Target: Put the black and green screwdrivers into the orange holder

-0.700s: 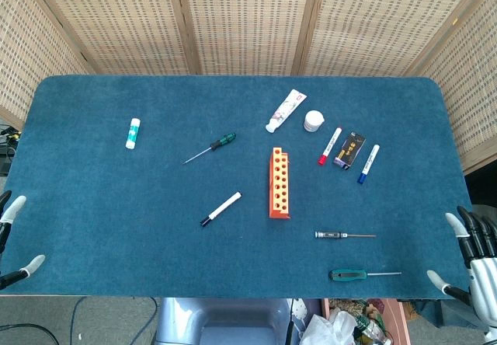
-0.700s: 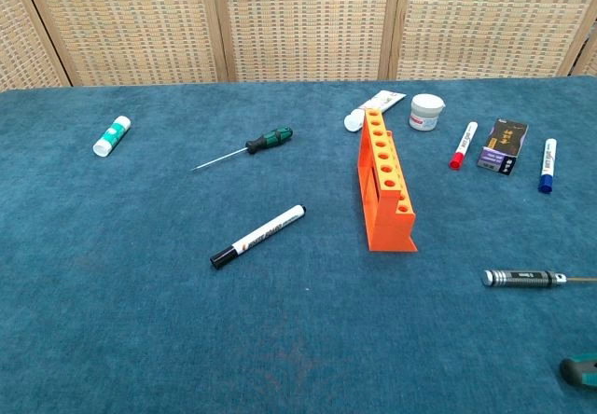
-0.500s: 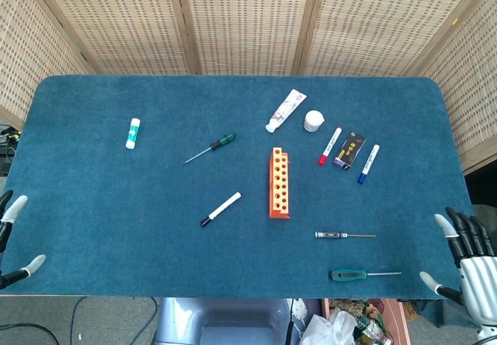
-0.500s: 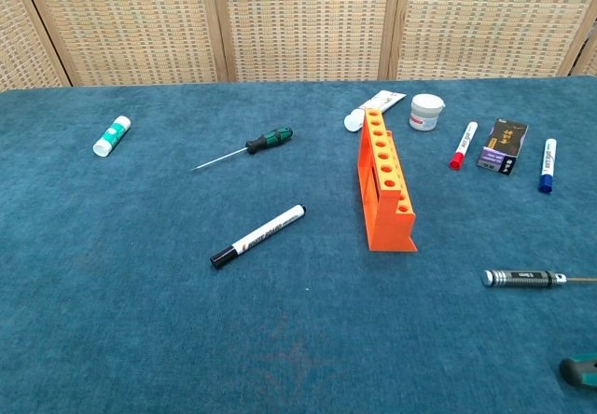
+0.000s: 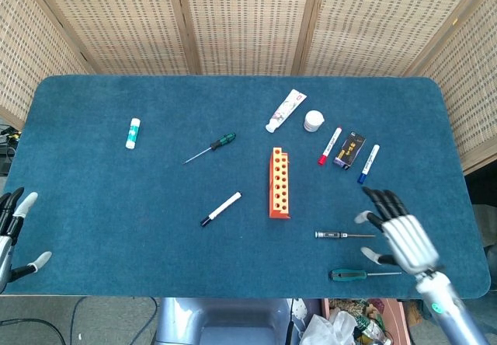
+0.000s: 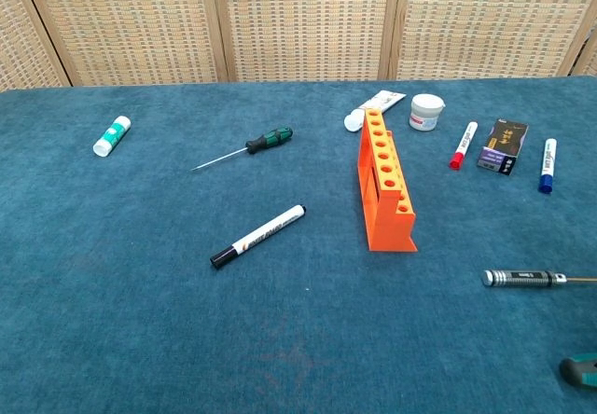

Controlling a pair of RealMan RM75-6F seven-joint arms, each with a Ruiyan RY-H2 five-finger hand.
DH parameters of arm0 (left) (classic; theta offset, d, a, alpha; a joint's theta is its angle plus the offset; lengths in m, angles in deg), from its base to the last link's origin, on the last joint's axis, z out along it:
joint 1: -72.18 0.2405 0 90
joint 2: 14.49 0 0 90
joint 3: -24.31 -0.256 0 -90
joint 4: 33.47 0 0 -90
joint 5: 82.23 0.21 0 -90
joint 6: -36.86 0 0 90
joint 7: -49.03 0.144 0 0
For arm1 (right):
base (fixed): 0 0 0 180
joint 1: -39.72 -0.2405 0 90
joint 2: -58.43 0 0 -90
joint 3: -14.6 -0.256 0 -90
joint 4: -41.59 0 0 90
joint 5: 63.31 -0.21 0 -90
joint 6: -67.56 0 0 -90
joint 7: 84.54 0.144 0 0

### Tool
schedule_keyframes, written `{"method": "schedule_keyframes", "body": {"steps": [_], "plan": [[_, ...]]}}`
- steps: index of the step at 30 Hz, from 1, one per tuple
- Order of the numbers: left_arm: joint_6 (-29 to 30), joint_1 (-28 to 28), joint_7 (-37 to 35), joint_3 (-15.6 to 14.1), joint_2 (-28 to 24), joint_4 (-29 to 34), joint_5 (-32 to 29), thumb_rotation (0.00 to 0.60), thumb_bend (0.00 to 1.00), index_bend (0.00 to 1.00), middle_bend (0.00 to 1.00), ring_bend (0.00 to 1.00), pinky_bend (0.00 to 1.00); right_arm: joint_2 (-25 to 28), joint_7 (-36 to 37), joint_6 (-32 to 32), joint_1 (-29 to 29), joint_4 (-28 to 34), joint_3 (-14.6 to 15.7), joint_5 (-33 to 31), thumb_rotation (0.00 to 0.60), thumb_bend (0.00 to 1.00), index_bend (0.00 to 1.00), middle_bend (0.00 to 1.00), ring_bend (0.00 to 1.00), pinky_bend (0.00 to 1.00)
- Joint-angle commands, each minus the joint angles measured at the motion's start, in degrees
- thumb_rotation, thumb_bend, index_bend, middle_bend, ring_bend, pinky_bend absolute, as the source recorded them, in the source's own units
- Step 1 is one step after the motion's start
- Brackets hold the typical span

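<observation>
Screwdrivers lie in three spots on the blue-carpeted counter (image 5: 116, 205). One with a black and green handle (image 5: 211, 149) and a thin bare shaft sits left of the orange holder (image 5: 279, 182), tilted, handle end toward the far side; the chest view shows the handle banded dark and green. A second, slim one with a black knurled handle (image 5: 344, 235) lies flat near the holder's near end, on its right side, shaft pointing right. A third with a green and black handle (image 5: 363, 274) rests close to the near edge, shaft also pointing right. The orange holder is a narrow upright block with a row of round holes along its top, all of them unfilled, standing lengthwise toward the far side of the counter.

The right robot hand (image 5: 400, 235) shows over the counter with its fingers spread apart and holding nothing. Its dark fingertips reach toward the far side. It sits just right of the black-handled screwdriver, near that tool's shaft tip, and just above the green-handled one's shaft as seen from the head view; whether it touches either I cannot tell. The holder stands apart to its left, and the black and green screwdriver lies well away beyond that.

The left robot hand (image 5: 14, 232) is at the counter's near left edge, fingers apart, holding nothing, far from every screwdriver.
</observation>
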Motion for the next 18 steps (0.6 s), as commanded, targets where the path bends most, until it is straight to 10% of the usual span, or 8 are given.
{"method": "schedule_keyframes", "body": {"steps": [1,18], "plan": [[-0.65,-0.34,0.1,0.55,0.03,0.28,-1.22,0.6,0.0,0.0,0.0,0.0,0.0,-5.14,-2.79,6.13,-3.73,-1.12,-1.91,-5.02,0.6,0.21,0.41,0.0,0.0,0.0],[-1.81,-0.7,-1.65,1.04,-0.95,0.47,-2.84,0.6,0.0,0.0,0.0,0.0,0.0,-17.83,-20.54,16.6,-9.95,-4.46,-2.47,-21.3,0.6,0.28,0.42,0.0,0.0,0.0]]}}
